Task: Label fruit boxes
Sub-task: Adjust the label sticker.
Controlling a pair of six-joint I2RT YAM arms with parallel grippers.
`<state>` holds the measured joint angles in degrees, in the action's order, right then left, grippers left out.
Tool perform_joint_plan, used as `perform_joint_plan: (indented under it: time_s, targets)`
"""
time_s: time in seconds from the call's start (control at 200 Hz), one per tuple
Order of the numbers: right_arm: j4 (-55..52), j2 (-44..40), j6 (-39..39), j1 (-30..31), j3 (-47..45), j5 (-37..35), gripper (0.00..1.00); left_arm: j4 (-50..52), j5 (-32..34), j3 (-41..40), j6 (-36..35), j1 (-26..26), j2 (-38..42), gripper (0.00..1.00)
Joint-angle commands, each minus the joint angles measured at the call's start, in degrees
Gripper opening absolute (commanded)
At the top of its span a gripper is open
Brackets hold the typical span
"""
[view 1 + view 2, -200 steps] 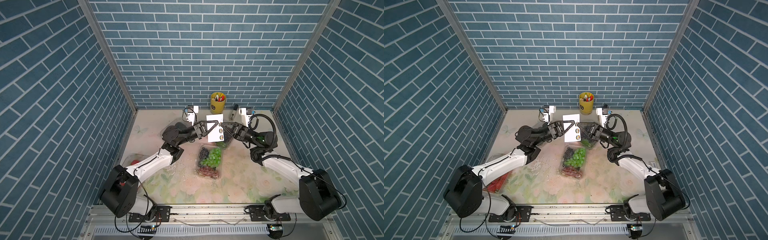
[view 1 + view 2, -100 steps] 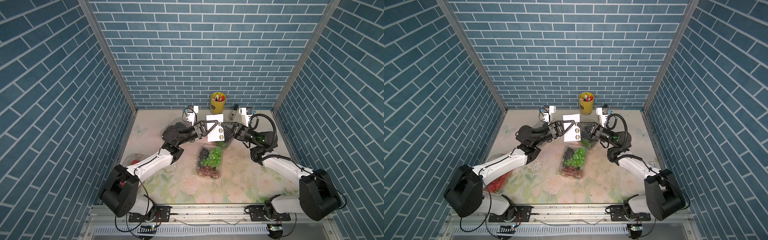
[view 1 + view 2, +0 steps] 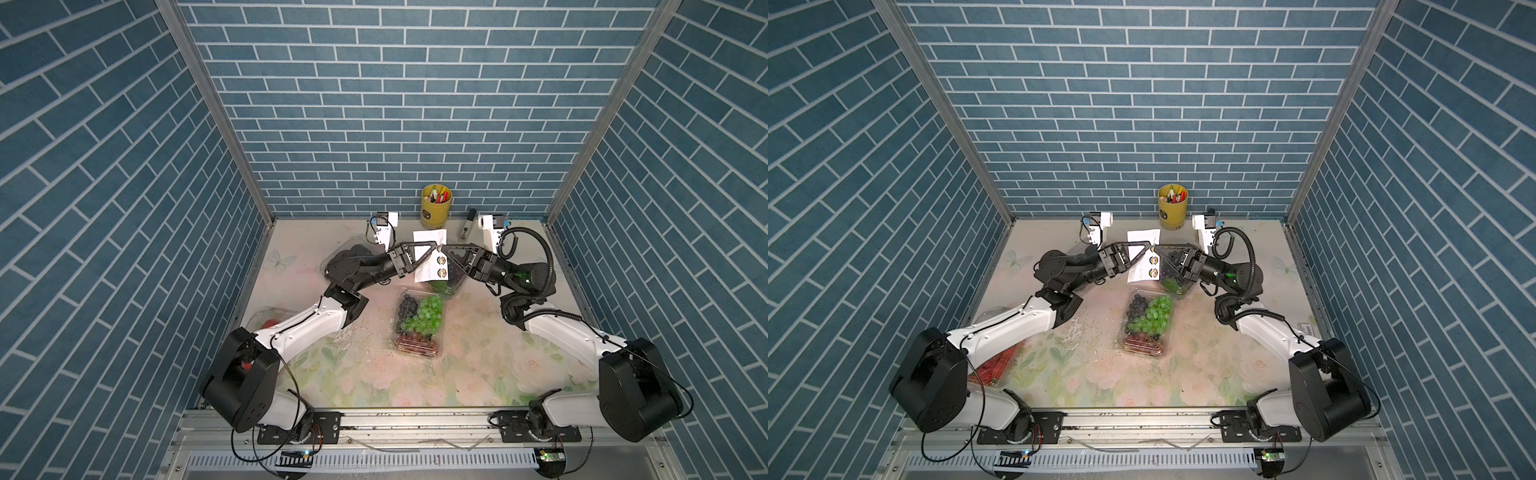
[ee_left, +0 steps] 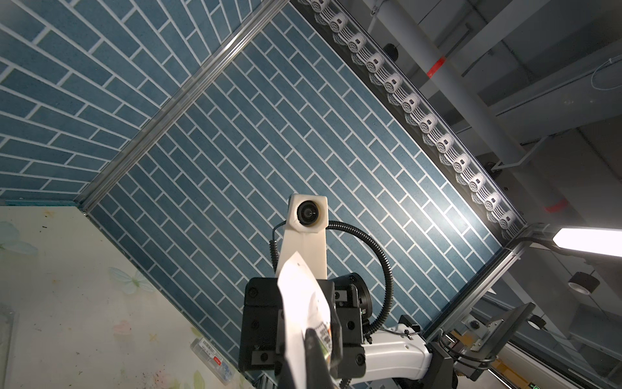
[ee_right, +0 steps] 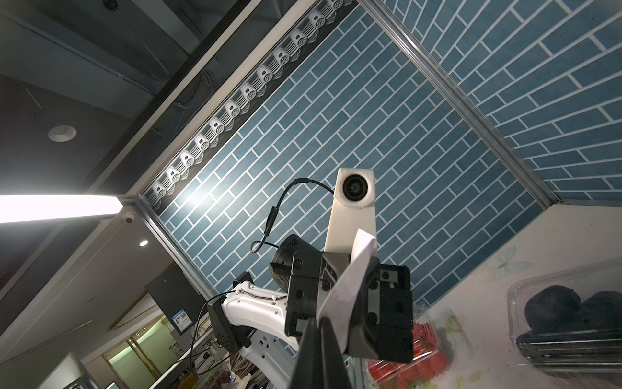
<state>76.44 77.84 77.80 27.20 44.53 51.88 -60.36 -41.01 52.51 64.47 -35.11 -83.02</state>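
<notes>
The left gripper (image 3: 436,248) and right gripper (image 3: 444,249) both pinch the sticker sheet (image 3: 428,271) between them, and the fruit boxes (image 3: 417,322) below them show no stickers, so most work seems left.

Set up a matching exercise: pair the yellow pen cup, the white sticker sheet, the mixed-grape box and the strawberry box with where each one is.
1. yellow pen cup
2. white sticker sheet
3. mixed-grape box
4. strawberry box

A. pinched in the air between left pincer and right pincer
B. lying mid-table
C. standing by the back wall
D. half hidden under the left arm

Pairs: 1-C, 2-A, 3-B, 4-D
</notes>
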Motion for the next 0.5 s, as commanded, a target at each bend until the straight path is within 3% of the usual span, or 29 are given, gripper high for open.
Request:
perform_joint_plan:
  time_s: [0.0,0.125,0.23,0.495]
  targets:
    - [3.27,-0.69,1.48,0.18,2.45,0.6,0.0,0.17,-1.46,-0.52,-1.01,-0.31,0.55,0.0]
    - [3.27,-0.13,1.17,0.13,1.89,0.33,0.0,0.72,-1.24,-0.47,-1.1,-0.29,2.18,0.0]
    - [3.24,-0.32,0.91,-0.31,1.53,-0.35,0.0,1.35,-0.52,-1.28,-1.1,-0.31,3.5,0.26]
    - [3.01,-1.03,0.7,-1.19,1.35,-1.36,0.0,1.74,0.68,-3.56,-2.59,-0.35,4.94,0.28]
